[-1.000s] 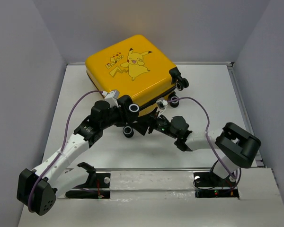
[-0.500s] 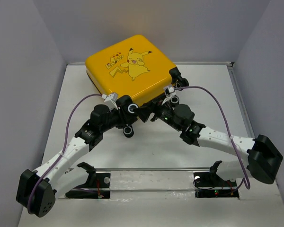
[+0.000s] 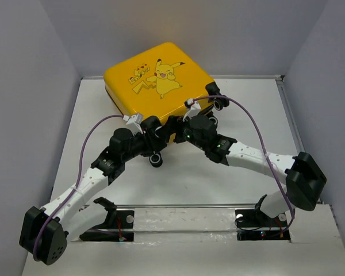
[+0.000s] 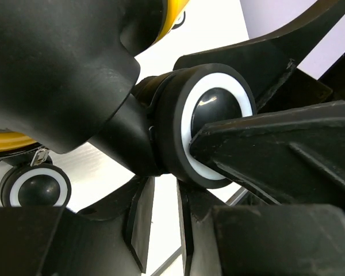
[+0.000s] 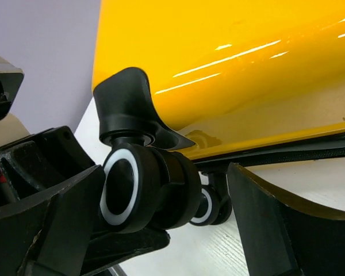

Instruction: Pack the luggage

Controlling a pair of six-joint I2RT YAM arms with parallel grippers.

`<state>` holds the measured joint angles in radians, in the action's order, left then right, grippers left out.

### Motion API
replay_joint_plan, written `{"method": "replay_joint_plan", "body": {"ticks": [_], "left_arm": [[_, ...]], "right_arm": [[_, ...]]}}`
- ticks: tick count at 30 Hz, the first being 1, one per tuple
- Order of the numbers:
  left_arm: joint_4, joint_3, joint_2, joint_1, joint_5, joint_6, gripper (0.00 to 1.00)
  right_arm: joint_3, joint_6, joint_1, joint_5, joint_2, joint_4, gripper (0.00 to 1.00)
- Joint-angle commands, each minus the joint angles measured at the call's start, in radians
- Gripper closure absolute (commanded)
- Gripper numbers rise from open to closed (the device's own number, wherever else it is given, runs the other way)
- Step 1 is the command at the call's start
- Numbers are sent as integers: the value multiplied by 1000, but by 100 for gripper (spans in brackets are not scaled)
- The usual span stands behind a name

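Note:
The luggage (image 3: 155,77), a yellow hard-shell suitcase with a cartoon print, lies closed and flat at the back of the table. Both grippers meet at its near corner. My left gripper (image 3: 160,135) sits just below a black-and-white caster wheel (image 4: 215,123); its fingers (image 4: 139,221) stand slightly apart with nothing between them. My right gripper (image 3: 178,127) is open and its jaws straddle the same corner's caster wheel (image 5: 126,187) without closing on it. The yellow shell (image 5: 218,57) fills the top of the right wrist view. The lining is hidden.
A second caster wheel (image 3: 156,160) hangs below the left gripper, and two more (image 3: 220,102) are at the suitcase's right corner. Grey walls enclose the white table (image 3: 247,115) on the left, back and right.
My right arm has moved a little forward at the suitcase's near corner, beside my left gripper. The left arm and the suitcase have barely moved.

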<state>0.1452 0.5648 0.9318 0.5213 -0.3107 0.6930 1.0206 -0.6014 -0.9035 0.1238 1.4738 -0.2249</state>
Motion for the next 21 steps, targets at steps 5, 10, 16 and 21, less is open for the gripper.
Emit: {"method": "replay_joint_plan", "body": {"ticks": [5, 10, 16, 21], "left_arm": [[100, -5, -25, -9, 24, 5, 69], [100, -8, -30, -9, 27, 5, 69], [114, -19, -37, -9, 24, 10, 69], [117, -28, -42, -9, 25, 10, 69]], "right_arm": [[94, -57, -3, -33, 45, 72, 6], [101, -115, 6, -96, 71, 35, 8], [30, -214, 29, -185, 79, -94, 8], [-22, -258, 29, -211, 76, -217, 36]]}}
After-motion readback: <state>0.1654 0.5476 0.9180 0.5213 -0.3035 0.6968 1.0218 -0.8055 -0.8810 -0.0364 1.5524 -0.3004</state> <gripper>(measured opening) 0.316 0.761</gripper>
